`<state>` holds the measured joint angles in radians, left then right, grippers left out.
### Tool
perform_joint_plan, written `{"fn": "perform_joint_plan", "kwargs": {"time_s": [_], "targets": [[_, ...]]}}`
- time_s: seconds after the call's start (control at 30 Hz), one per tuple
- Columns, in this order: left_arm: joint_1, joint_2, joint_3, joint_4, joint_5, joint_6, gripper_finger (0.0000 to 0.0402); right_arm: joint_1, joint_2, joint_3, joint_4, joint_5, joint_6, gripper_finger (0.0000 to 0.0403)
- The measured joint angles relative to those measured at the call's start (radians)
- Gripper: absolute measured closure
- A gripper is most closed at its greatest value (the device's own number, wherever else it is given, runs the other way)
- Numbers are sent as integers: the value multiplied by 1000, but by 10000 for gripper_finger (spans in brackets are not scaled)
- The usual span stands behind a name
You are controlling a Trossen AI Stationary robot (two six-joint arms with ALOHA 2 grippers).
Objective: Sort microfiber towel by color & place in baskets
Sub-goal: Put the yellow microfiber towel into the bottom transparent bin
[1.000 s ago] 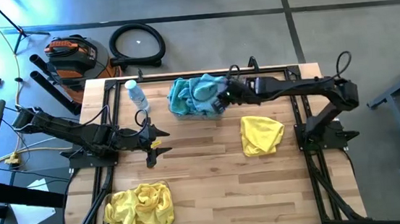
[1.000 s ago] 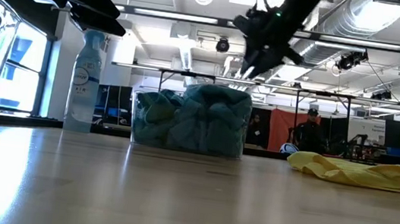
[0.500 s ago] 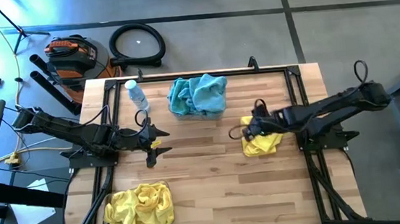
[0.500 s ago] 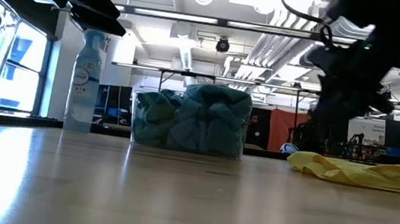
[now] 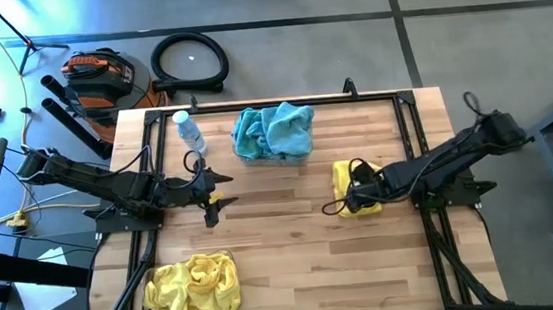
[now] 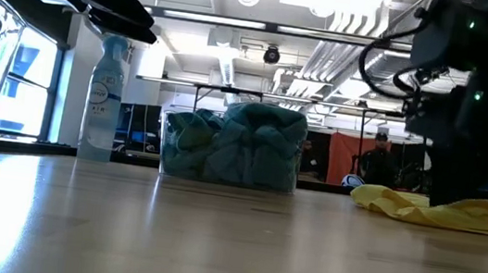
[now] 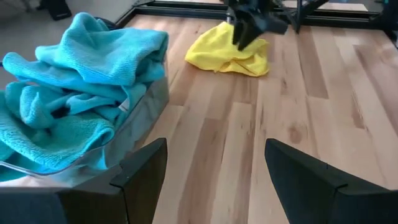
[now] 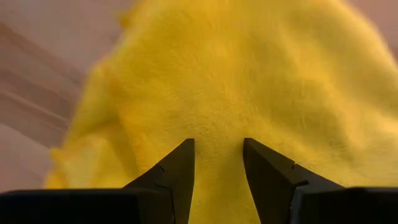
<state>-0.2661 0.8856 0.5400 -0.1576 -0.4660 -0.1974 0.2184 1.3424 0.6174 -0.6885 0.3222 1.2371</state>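
Because one yellow towel [image 5: 351,181] lies loose on the right side of the worktop [image 5: 295,254], the right gripper [image 5: 364,195] is down on it. In the right wrist view its fingers [image 8: 174,171] are slightly parted, a fold of yellow cloth between them, seemingly about to pinch it. The towel sits flat and crumpled, apart from both baskets.

The basket of teal towels [image 5: 273,133] stands at the far middle edge, heaped above its rim. The basket of yellow towels [image 5: 192,287] stands at the near left corner, which is probably where the loose one belongs, so the carry would cross the worktop.

The left gripper [image 5: 211,198] waits above the left side, its fingers spread wide and empty, clear of the other arm's likely path. A water bottle [image 5: 189,132] stands near the teal basket.
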Motion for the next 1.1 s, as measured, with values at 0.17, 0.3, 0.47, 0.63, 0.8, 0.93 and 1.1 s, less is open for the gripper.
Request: {"fn": "perform_joint_plan", "kwargs": {"time_s": [0.17, 0.3, 0.47, 0.63, 0.8, 0.93, 1.1], "targets": [[0, 3, 0, 16, -2, -28, 142, 4, 121, 5, 34, -36, 19, 288], [0, 24, 0, 83, -3, -35, 142, 32, 165, 11, 68, 12, 21, 360], [0, 86, 0, 210, -3, -34, 142, 87, 119, 83, 18, 58, 19, 380], [0, 158, 0, 337, -19, -34, 142, 160, 37, 200, -5, 190, -70, 396], [12, 239, 0, 500, -60, -2, 142, 204, 16, 345, 25, 319, -245, 395], [28, 315, 1, 658, -41, 56, 142, 202, 40, 431, 118, 364, -433, 400], [39, 411, 63, 740, 4, 70, 142, 185, 96, 483, 239, 379, -623, 401]]}}
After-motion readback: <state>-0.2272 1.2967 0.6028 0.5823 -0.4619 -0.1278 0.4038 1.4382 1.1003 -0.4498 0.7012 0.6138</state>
